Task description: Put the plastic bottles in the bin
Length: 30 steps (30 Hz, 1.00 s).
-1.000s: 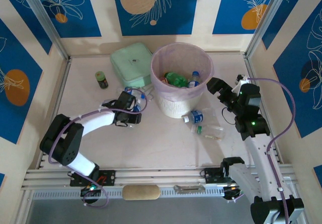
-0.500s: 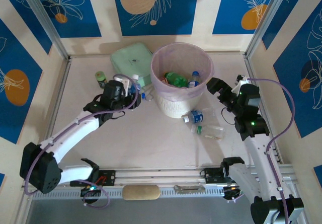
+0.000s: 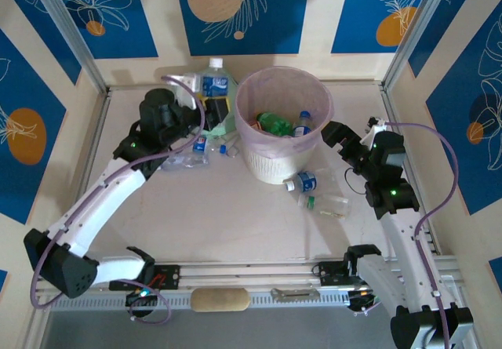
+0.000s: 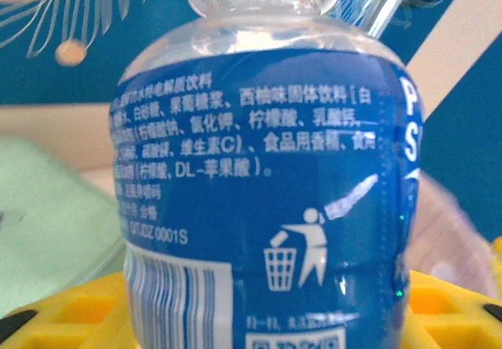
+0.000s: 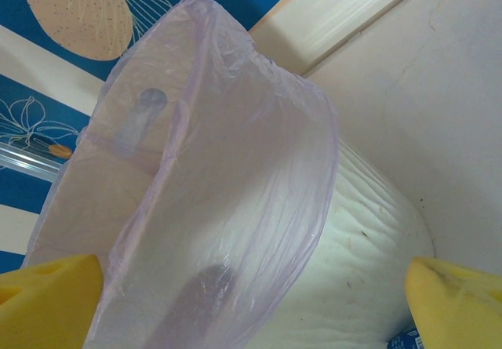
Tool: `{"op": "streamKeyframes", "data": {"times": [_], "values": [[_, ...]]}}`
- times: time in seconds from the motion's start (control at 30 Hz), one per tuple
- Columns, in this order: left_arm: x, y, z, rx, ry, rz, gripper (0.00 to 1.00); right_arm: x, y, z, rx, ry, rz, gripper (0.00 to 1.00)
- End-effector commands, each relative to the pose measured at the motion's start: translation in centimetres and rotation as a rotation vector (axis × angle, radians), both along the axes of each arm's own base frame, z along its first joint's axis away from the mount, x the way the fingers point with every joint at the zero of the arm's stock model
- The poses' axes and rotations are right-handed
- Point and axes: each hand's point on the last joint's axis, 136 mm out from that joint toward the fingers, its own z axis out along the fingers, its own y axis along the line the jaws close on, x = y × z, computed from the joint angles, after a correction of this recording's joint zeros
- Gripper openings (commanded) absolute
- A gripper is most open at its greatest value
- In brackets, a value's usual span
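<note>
**Top view.** Grips a clear, blue-labelled bottle (image 3: 212,84) in the left gripper (image 3: 207,110), jaws drawn in narrow on its lower body. Holds it upright, cap uppermost, clear of the table (image 3: 235,223), left of the bin (image 3: 271,165) and close to the green box (image 3: 223,126). Presents the right gripper (image 3: 347,146) spread wide with nothing between the jaws, just right of the bin and apart from it. Shows a green bottle (image 3: 274,123) and a blue-capped one lying inside the bin. Shows loose bottles (image 3: 302,181) on the table at the bin's right front, and more at its left near the arm.

**Left wrist view.** Confirms the grip: yellow pads (image 4: 67,314) at either side of the bottle's base, label facing the camera, neck at the top edge. Places the green box low on the left and the bin's pink liner (image 4: 447,223) behind on the right.

**Right wrist view.** Faces the bin's woven white wall and pink liner at close range. Sets the yellow fingertips (image 5: 459,302) in the two lower corners, far apart, touching nothing.
</note>
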Motion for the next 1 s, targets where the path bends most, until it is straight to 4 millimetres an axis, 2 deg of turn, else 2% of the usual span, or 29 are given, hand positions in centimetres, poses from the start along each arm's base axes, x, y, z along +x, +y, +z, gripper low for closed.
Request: {"op": "streamKeyframes", "data": {"times": [0.0, 0.1, 0.2, 0.4, 0.6, 0.97], "values": [[0.1, -2.8, 2.8, -0.035, -0.065, -0.126, 0.51, -0.3, 0.1, 0.1, 0.016, -0.010, 0.010, 0.99], [0.8, -4.4, 3.6, -0.030, -0.077, -0.176, 0.51, -0.7, -0.1, 0.0, 0.005, -0.008, 0.000, 0.99], [1.5, -6.1, 3.7, -0.007, -0.068, -0.222, 0.51, -1.0, -0.4, 0.1, 0.002, -0.015, -0.009, 0.99], [2.6, -10.1, 2.3, 0.087, -0.005, -0.334, 0.51, -1.2, -0.4, 0.0, 0.011, -0.014, -0.010, 0.99], [3.0, -13.5, -0.9, 0.258, 0.032, -0.371, 0.51, -1.5, -0.7, -0.2, 0.014, -0.016, -0.024, 0.99], [4.6, -16.6, -7.4, 0.480, 0.131, -0.392, 0.51, -1.6, -0.8, -0.3, 0.020, -0.014, -0.024, 0.99]]}}
